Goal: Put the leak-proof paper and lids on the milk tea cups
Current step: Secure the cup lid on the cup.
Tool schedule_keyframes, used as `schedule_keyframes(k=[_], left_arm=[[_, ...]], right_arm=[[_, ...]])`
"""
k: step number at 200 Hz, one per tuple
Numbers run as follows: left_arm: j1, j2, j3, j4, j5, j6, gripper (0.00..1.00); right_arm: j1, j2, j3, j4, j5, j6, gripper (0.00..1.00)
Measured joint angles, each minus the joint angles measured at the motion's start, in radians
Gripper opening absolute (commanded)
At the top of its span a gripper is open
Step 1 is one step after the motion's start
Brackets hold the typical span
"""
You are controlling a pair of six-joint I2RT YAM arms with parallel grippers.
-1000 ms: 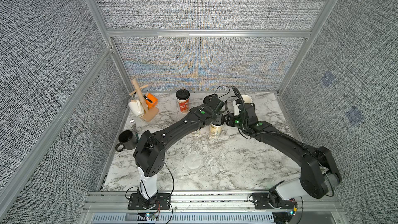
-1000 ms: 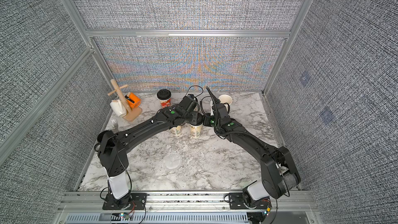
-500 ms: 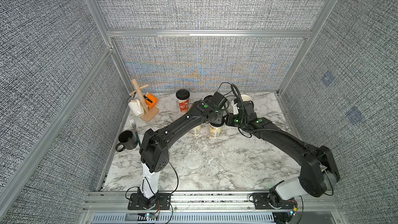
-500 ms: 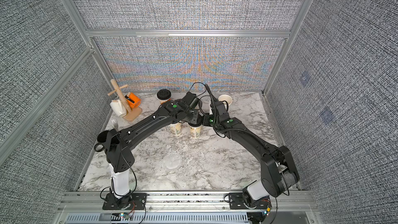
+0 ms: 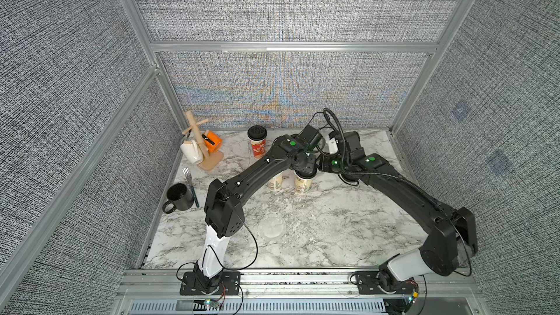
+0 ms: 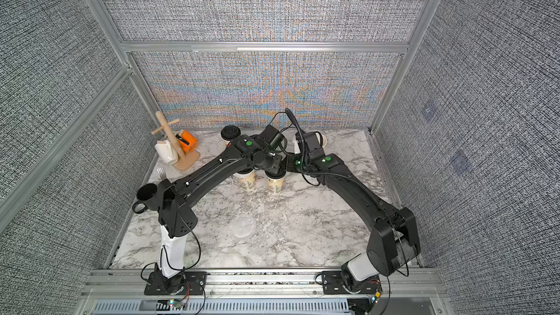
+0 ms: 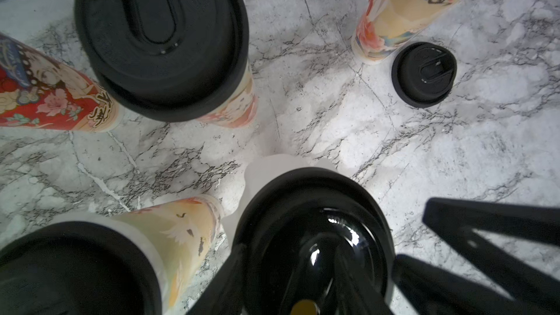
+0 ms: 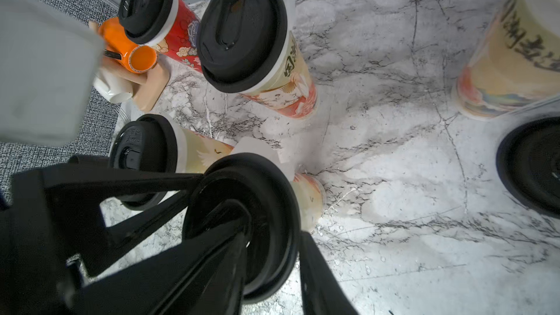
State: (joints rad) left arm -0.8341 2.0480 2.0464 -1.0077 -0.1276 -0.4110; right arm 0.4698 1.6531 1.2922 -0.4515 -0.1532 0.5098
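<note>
Nearest you, one disc of leak-proof paper (image 5: 271,227) lies flat on the marble table (image 5: 333,237), well apart from every cup. I judge it is parked there, out of the arms' way, for whichever cup lacks one.

In the middle, both arms meet over a beige cup (image 5: 303,184), the right-hand one of a pair. It wears a black lid (image 7: 312,231), and a whitish film edge (image 7: 272,166) pokes out from under that lid, so its paper sits trapped where it belongs. Your left gripper (image 7: 288,256) hangs over the lid with its jaws part-way apart, gripping nothing I can see. Your right gripper (image 8: 274,222) has one finger over the lid and one outside its rim. Whether it pinches that rim I cannot tell. Two arms on one lid suggests seating it evenly.

Farther back, the red cup (image 5: 257,146) stands lidded. At far right an open cup (image 7: 403,16) stands unlidded with a loose lid (image 7: 424,74) just beside it, probably the next one. I cannot tell whether film already covers its mouth.
</note>
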Motion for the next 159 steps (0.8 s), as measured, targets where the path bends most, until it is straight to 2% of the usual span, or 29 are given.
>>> schedule_keyframes(k=[24, 66, 123, 142, 159], left_arm=[[0.0, 0.007, 0.026, -0.028, 0.004, 0.015, 0.51], [0.001, 0.008, 0.047, -0.07, 0.007, 0.037, 0.62], [0.001, 0.008, 0.093, -0.069, -0.021, 0.06, 0.64], [0.001, 0.003, 0.095, -0.058, -0.032, 0.072, 0.64], [0.001, -0.008, 0.095, -0.05, -0.039, 0.082, 0.64]], right_arm=[[-0.009, -0.011, -0.004, -0.008, -0.001, 0.0, 0.33], [-0.015, -0.029, -0.036, -0.011, -0.002, 0.0, 0.36], [-0.031, -0.047, -0.08, -0.008, 0.007, 0.003, 0.41], [-0.038, -0.058, -0.086, -0.008, 0.013, 0.003, 0.46], [-0.053, -0.078, -0.092, -0.01, 0.024, 0.002, 0.56]])
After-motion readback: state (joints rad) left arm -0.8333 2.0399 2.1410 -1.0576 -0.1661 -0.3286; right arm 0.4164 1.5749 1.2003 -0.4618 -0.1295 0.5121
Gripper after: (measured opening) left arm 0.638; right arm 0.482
